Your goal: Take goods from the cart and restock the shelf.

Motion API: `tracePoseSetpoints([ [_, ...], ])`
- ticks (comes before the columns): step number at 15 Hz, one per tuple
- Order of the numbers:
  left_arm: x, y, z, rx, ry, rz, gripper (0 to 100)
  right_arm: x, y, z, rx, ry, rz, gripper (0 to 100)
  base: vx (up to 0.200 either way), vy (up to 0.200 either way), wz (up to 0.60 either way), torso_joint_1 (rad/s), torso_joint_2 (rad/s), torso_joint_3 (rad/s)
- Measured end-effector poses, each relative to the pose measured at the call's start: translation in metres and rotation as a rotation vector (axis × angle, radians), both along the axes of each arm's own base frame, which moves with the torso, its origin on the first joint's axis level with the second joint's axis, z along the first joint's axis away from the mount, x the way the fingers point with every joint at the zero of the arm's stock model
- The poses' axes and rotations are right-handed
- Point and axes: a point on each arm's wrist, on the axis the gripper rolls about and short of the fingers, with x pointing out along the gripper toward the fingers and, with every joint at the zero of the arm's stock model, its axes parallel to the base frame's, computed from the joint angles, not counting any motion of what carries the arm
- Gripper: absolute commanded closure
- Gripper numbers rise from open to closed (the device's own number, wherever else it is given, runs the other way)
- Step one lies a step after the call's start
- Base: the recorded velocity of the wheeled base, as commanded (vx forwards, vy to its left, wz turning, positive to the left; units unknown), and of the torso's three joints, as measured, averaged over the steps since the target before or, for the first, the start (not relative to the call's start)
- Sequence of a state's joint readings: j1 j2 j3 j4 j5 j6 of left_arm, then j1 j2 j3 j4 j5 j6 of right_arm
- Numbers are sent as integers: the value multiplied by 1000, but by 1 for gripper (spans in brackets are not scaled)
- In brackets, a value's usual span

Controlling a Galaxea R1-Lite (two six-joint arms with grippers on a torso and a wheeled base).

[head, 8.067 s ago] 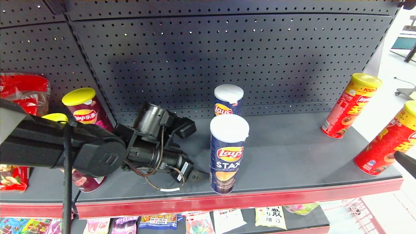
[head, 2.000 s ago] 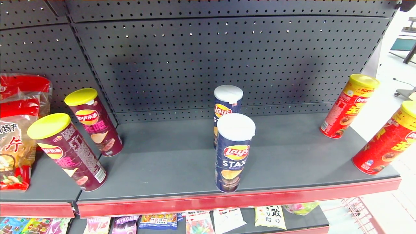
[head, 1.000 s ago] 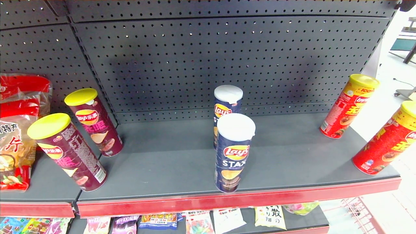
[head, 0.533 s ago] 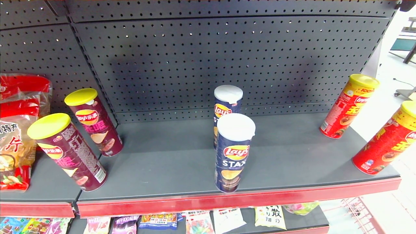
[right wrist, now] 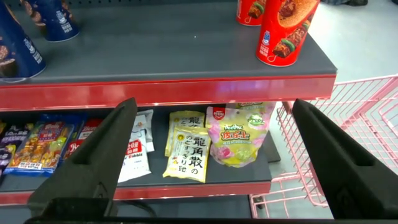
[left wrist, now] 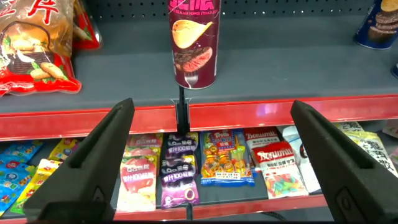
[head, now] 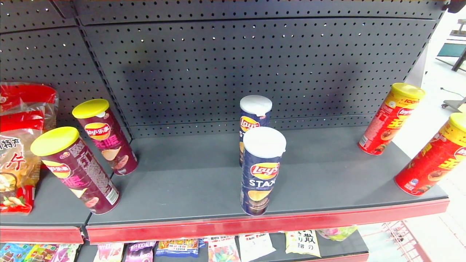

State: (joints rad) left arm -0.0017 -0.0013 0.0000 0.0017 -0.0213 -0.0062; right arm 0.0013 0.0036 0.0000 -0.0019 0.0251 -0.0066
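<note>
The grey shelf (head: pixel 189 182) carries two maroon chip cans with yellow lids (head: pixel 74 169) (head: pixel 105 136) at the left. Two blue cans with white lids (head: pixel 261 171) (head: pixel 255 112) stand in the middle, and two red cans (head: pixel 389 118) (head: pixel 431 160) at the right. My left gripper (left wrist: pixel 211 104) is open in front of the shelf's red edge, facing the front maroon can (left wrist: pixel 194 43), with nothing held. My right gripper (right wrist: pixel 214 104) is open below the front red can (right wrist: pixel 286 31) and holds nothing. The pink wire cart (right wrist: pixel 348 143) lies to the right of the shelf.
Red snack bags (head: pixel 16 145) crowd the shelf's far left. Packets of sweets (left wrist: pixel 227 158) (right wrist: pixel 239 134) lie on the lower shelf. Bare shelf surface lies between the maroon and blue cans and between the blue and red cans.
Since 8.1 s ago my left arm has drawn back off the shelf, leaving the front maroon can standing. The right gripper's tip has left the head view. Nothing moved in the last two seconds.
</note>
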Motion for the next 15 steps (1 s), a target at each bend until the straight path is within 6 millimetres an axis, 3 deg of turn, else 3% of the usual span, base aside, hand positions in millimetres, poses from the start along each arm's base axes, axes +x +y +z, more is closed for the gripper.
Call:
tracePoseSetpoints([
  [15,0,0,0,0,0,0,0,0,0,0,-5,6,21,0,0,0,0,0,0,0],
])
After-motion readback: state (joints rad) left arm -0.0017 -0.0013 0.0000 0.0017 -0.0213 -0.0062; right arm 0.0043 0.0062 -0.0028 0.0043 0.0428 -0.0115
